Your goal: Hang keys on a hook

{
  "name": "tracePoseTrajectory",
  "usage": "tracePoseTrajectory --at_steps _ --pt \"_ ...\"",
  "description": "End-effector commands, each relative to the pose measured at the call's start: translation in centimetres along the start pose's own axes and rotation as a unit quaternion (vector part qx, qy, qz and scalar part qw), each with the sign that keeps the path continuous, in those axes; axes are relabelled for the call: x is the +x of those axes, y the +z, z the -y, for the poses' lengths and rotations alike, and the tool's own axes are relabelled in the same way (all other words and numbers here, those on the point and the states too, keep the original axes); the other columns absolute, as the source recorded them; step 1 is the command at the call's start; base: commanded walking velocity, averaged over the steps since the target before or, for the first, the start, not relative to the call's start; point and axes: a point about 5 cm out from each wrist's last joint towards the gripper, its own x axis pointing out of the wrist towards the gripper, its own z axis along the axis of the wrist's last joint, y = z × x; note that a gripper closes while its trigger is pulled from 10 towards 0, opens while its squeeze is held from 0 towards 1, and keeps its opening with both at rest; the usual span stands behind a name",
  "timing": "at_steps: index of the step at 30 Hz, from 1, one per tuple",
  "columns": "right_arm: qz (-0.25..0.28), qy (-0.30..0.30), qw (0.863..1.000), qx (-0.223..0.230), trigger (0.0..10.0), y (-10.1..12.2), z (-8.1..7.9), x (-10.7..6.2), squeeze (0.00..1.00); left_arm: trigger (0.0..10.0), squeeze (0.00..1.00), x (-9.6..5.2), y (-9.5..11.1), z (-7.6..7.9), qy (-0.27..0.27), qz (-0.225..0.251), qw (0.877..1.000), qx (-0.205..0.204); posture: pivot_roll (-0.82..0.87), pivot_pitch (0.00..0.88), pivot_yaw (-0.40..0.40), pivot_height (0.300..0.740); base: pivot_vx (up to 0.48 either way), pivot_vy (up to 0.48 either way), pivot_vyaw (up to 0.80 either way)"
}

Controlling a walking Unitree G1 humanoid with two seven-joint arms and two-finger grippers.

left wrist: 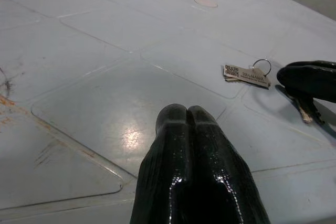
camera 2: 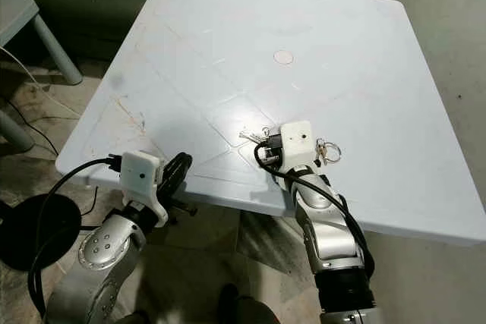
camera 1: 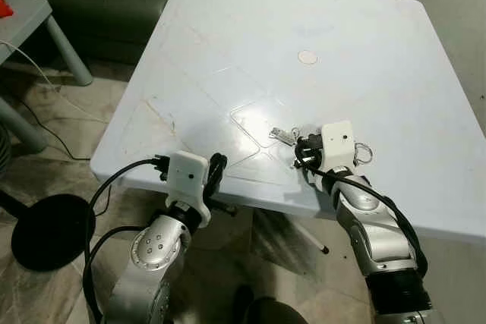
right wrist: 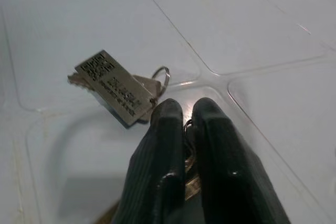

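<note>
R gripper [right wrist: 182, 115] sits low on the white table [camera 1: 228, 28] w/ jaws nearly closed, pinching the keys [right wrist: 123, 88], with a separate tagged set lying flat on the table just past the tips, while L gripper [left wrist: 187, 116] hovers at the table's near edge, jaws closed on nothing.

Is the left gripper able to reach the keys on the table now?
Probably yes. The left gripper hangs at the table edge, and bare tabletop lies between it and the keys. But the right gripper is already on them.
</note>
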Motion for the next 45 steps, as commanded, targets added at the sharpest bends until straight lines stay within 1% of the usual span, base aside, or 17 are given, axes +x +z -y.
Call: tracePoseTrajectory --at_steps 1,5,8,10,13,15,17,21,22,25,26,27,28,29,32,40,45 --pt "-0.005 -0.006 1.000 -0.003 0.0 -0.3 0.5 -0.5 0.00 10.0 0.00 0.0 -0.1 0.4 -0.007 -0.004 1.000 -0.003 0.03 0.256 -0.113 0.740 0.000 0.000 0.00" --pt "-0.007 -0.007 1.000 0.004 0.0 -0.3 0.7 -0.5 0.00 10.0 0.00 0.2 -0.1 0.4 -0.008 -0.003 1.000 -0.002 0.03 0.253 -0.111 0.740 0.000 0.000 0.00" --pt "0.001 -0.015 1.000 0.009 0.0 -0.1 0.9 -0.5 0.00 10.0 0.00 0.2 -0.1 0.4 -0.009 -0.003 1.000 -0.002 0.02 0.251 -0.110 0.740 0.000 0.000 0.00" --pt "0.006 -0.017 0.999 0.032 0.0 0.3 1.1 -0.4 0.00 10.0 0.00 0.2 0.0 0.4 -0.009 -0.002 1.000 -0.002 0.02 0.250 -0.108 0.740 0.000 0.000 0.00" --pt "0.024 -0.031 0.999 0.037 0.0 1.0 1.5 -0.4 0.00 10.0 0.00 0.3 0.0 0.5 -0.011 -0.002 1.000 -0.002 0.02 0.247 -0.107 0.740 0.000 0.000 0.00" --pt "0.040 -0.041 0.997 0.045 0.0 1.7 1.8 -0.4 0.00 10.0 0.00 0.3 -0.1 0.6 -0.012 -0.002 1.000 -0.001 0.02 0.247 -0.107 0.740 0.000 0.000 0.00" --pt "0.045 -0.038 0.996 0.061 0.0 1.9 1.8 -0.4 0.00 10.0 0.00 0.4 -0.1 0.6 -0.013 -0.002 1.000 -0.002 0.02 0.245 -0.105 0.740 0.000 0.000 0.00" --pt "0.055 -0.045 0.996 0.056 0.0 2.3 2.1 -0.5 0.00 10.0 0.00 0.5 -0.1 0.6 -0.014 -0.001 1.000 -0.002 0.01 0.242 -0.103 0.740 0.000 0.000 0.00" --pt "0.059 -0.043 0.995 0.064 0.0 2.4 2.1 -0.5 0.00 10.0 0.00 0.5 -0.1 0.6 -0.016 -0.001 1.000 -0.002 0.01 0.240 -0.104 0.740 0.000 0.000 0.00" --pt "0.060 -0.040 0.995 0.062 0.0 2.5 2.1 -0.6 0.00 10.0 0.00 0.6 -0.1 0.7 -0.017 -0.001 1.000 -0.003 0.01 0.239 -0.104 0.740 0.000 0.000 0.00" --pt "0.060 -0.040 0.996 0.049 2.5 2.6 2.1 -0.6 0.00 10.0 0.00 0.6 -0.1 0.7 -0.018 -0.001 1.000 -0.003 0.01 0.237 -0.104 0.740 0.000 0.000 0.00" --pt "0.056 -0.025 0.997 0.054 10.0 2.5 1.9 -0.6 0.00 10.0 0.00 0.6 -0.1 0.8 -0.018 0.000 1.000 -0.003 0.01 0.237 -0.104 0.740 0.000 0.000 0.00" --pt "0.056 -0.025 0.997 0.054 10.0 2.5 1.9 -0.6 0.00 10.0 0.00 0.6 -0.1 0.8 -0.018 0.000 1.000 -0.003 0.01 0.237 -0.104 0.740 0.000 0.000 0.00" --pt "0.047 -0.022 0.997 0.051 10.0 2.2 1.9 -0.6 1.00 10.0 0.00 0.6 -0.1 0.8 -0.019 0.000 1.000 -0.003 0.01 0.237 -0.103 0.740 0.000 0.000 0.00" --pt "0.041 -0.024 0.998 0.037 10.0 1.8 1.9 -0.7 1.00 10.0 0.00 0.7 -0.1 0.9 -0.021 0.000 1.000 -0.003 0.01 0.233 -0.105 0.740 0.000 0.000 0.00" --pt "0.019 -0.014 0.999 0.031 10.0 0.8 1.8 -1.0 1.00 10.0 0.00 0.7 -0.1 0.9 -0.023 0.001 1.000 -0.003 0.01 0.226 -0.103 0.740 0.000 0.000 0.00" --pt "0.020 -0.022 0.999 0.027 10.0 0.7 1.8 -1.1 1.00 10.0 0.00 0.8 -0.1 1.0 -0.027 0.002 1.000 -0.004 0.00 0.222 -0.101 0.740 0.000 0.000 0.00"
